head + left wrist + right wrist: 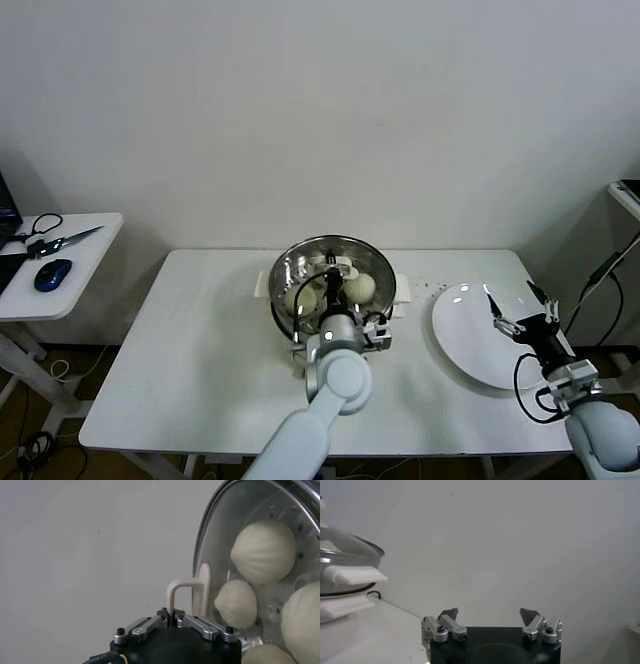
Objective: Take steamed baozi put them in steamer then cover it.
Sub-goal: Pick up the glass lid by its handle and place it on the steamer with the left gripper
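With the left gripper clamped on the handle of the cover, directly over the steamer holding the steamed baozi, seat it level before letting go; the right gripper idles open.

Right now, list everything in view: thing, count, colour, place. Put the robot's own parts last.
steamed baozi: four, pale cream, inside the steamer under the cover.
steamer: one, shiny steel on a cream base, centre back of the table.
cover: one, clear glass with a cream loop handle, on the steamer.
plate: one, white, right side of the table.
table: one, white, in front of the robot.
side table: one, white, far left.
computer mouse: one, blue, on the side table.
scissors: one, black-handled, on the side table.
left gripper: shut on the cover's handle.
right gripper: open, over the plate's right edge.
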